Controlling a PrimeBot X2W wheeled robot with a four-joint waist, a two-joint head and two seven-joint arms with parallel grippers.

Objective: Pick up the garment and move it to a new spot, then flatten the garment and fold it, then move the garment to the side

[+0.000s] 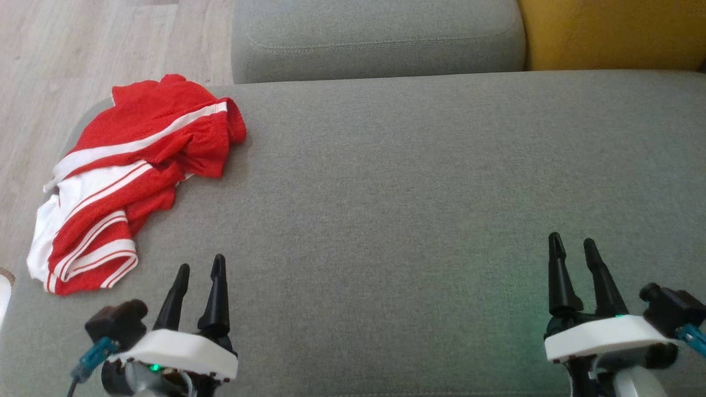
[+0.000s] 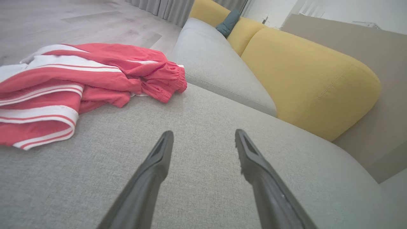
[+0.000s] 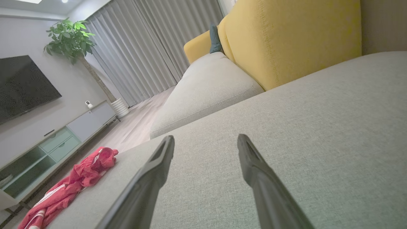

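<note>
Head view first: the garment (image 1: 121, 176), a red shorts-looking thing w/ white stripes, sits bunched up on the far left corner of the grey sofa seat (image 1: 413, 193), one end drooping over the left edge toward the floor (image 1: 33, 82). Our left gripper (image 1: 201, 263) is at the near left, fingers spread w/ nothing between them, near the garment's near end but not touching it. The right gripper (image 1: 572, 240) is at the near right, also spread and empty, well apart from the cloth w/ lots of bare seat between. Left wrist view: fingers splayed over bare fabric, garment off to the left and a bit farther, all creases and overlaps, def not flat. Right wrist view: same deal, spread fingers over bare seat, garment a small red heap way off left by the seat edge. So imo we're at square one: no pickup, no move, no flatten, no fold, no shift to the side yet. Everything's left to do, and the left arm looks like the obvious first grabber tbh.
</note>
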